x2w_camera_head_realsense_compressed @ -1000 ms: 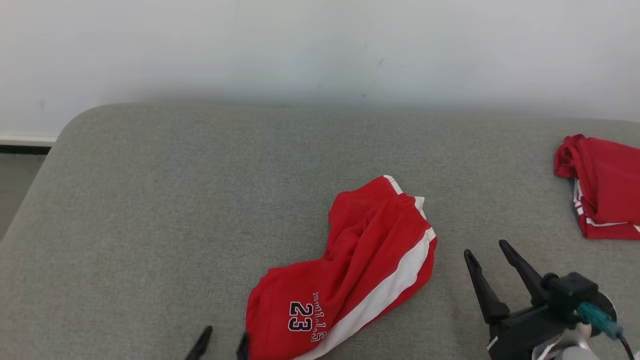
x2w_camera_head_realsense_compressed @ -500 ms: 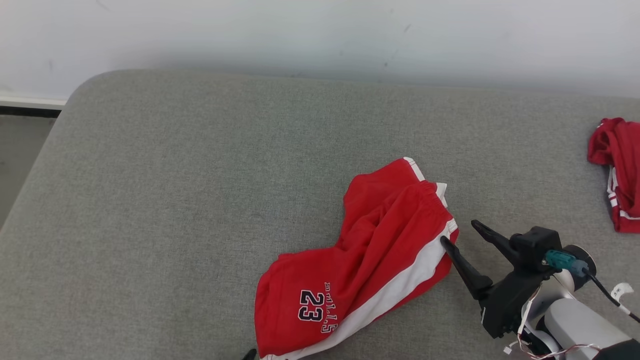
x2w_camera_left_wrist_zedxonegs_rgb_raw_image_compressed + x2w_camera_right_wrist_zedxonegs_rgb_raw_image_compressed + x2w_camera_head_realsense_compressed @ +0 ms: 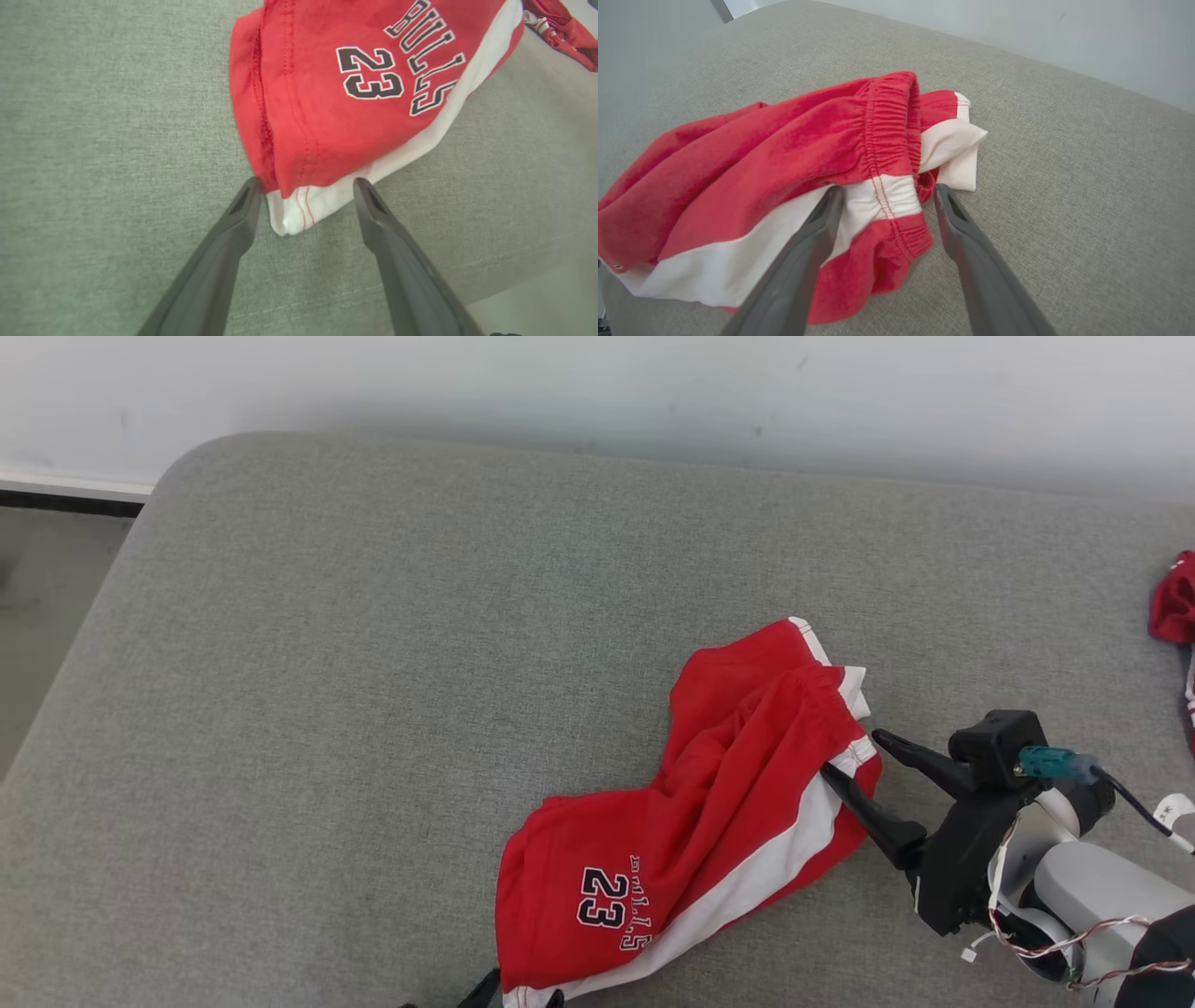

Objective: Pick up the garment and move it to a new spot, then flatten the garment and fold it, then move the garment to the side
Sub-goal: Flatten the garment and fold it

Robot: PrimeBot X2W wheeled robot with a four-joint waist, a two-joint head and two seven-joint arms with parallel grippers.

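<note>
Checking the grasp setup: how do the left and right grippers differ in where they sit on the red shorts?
The left gripper straddles the red shorts' hem corner near the 23 print; the right gripper straddles the elastic waistband. The left gripper just reaches the cloth edge; the right gripper reaches further over it. Both are open.

Grey woven cushion (image 3: 373, 663) with a rounded far-left corner, plain white wall (image 3: 560, 383) behind it, white skirting (image 3: 65, 485) over a dark strip at left, greyish floor (image 3: 47, 597) beside it, soft even light
</note>
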